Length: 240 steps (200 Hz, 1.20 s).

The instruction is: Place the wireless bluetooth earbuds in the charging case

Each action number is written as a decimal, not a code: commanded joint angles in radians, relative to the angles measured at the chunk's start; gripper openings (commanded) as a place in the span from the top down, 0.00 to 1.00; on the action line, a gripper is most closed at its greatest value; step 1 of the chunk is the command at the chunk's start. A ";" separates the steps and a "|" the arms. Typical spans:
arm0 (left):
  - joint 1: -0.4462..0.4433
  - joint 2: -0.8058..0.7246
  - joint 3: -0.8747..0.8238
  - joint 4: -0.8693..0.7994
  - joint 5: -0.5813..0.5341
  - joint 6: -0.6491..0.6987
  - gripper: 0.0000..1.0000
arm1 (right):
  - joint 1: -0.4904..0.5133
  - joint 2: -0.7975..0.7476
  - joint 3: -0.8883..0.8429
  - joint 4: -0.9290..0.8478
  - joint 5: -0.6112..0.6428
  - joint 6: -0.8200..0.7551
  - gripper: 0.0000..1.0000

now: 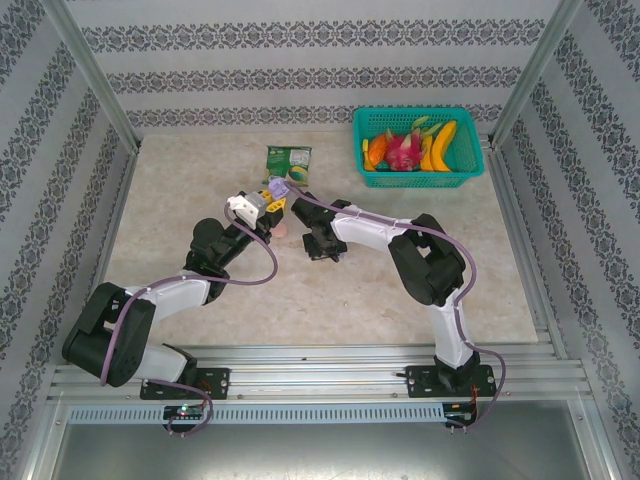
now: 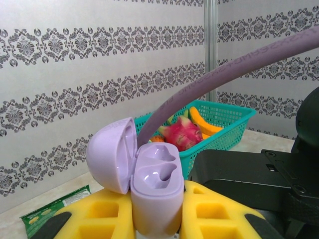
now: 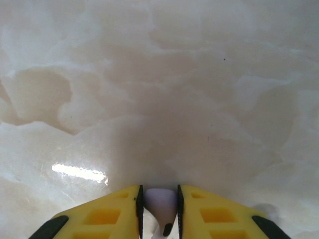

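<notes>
right gripper [image 3: 158, 190] part open around a pale earbud [image 3: 157, 206] between its tips, left gripper [image 2: 157, 201] tight on open case [image 2: 155, 174]

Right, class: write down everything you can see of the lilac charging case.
The lilac charging case is a rounded shell, glossy like plastic. Its hinged lid stands open, tipped to the left. Two moulded sockets face up, both empty. It sits upright, clamped low down between the left arm's yellow fingers.

The lilac charging case [image 2: 154, 174] stands upright in the left gripper [image 2: 157, 209], lid open leftward, both wells empty. The right gripper [image 3: 159, 191] straddles a pale, dark-tipped earbud [image 3: 158, 205].
</notes>
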 commanded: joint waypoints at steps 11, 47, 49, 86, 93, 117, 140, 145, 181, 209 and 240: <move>-0.008 -0.019 0.000 0.047 0.017 0.011 1.00 | 0.022 -0.069 -0.044 0.017 0.000 0.016 0.76; -0.008 -0.016 0.006 0.042 0.017 0.009 1.00 | 0.018 -0.133 -0.088 0.037 0.014 0.020 0.77; -0.009 -0.016 0.006 0.041 0.016 0.010 1.00 | 0.018 -0.136 -0.090 0.038 0.015 0.020 0.77; -0.009 -0.016 0.009 0.037 0.018 0.010 1.00 | 0.012 -0.208 -0.138 0.059 0.035 0.022 0.78; -0.008 -0.014 0.009 0.035 0.018 0.010 1.00 | 0.011 -0.222 -0.149 0.061 0.037 0.024 0.78; -0.008 -0.012 0.013 0.031 0.022 0.010 1.00 | 0.001 -0.280 -0.179 0.071 0.047 0.022 0.78; -0.009 -0.009 0.016 0.026 0.027 0.009 1.00 | -0.008 -0.344 -0.206 0.074 0.059 0.018 0.78; -0.008 -0.007 0.016 0.026 0.029 0.008 1.00 | -0.011 -0.358 -0.211 0.075 0.062 0.016 0.78; -0.009 0.000 0.030 0.011 0.072 -0.002 1.00 | -0.030 -0.481 -0.240 0.074 0.087 0.001 0.78; -0.008 0.013 0.046 -0.005 0.135 -0.013 1.00 | -0.037 -0.575 -0.236 0.083 0.108 -0.039 0.78; -0.009 0.034 0.066 -0.005 0.220 -0.039 1.00 | -0.039 -0.657 -0.213 0.115 0.127 -0.093 0.78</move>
